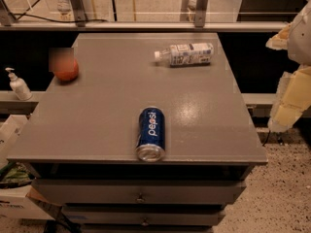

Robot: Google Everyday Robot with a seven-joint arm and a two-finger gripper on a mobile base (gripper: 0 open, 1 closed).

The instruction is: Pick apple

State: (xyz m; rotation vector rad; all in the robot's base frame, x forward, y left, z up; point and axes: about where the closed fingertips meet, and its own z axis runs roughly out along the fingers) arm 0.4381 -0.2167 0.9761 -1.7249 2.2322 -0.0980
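**Apple untouched at far-left of bench; reach not yet made**

The apple point(65, 70), small, round and red-orange, rests on the grey bench point(97, 115) near its far-left corner, close to the left edge. Nothing touches it.

A clear water bottle point(184, 54) lies on its side toward the far right, well apart from the fruit. A blue Pepsi can point(150, 134) lies on its side at the front edge, its top toward the camera, also well apart. A pump dispenser point(17, 84) stands on a ledge off the bench's left side.

The end effector point(291, 98) hangs beyond the right side of the bench, cut off by the frame edge. It is wide open. It has no hold on the apple.

Assessment: the step in hand is the reach, at its very start. The next move calls for a crossing of nearly the whole bench leftward, clear of bottle and can. It then calls for a descent centred over the apple. A nudge could roll the fruit off the nearby edge.
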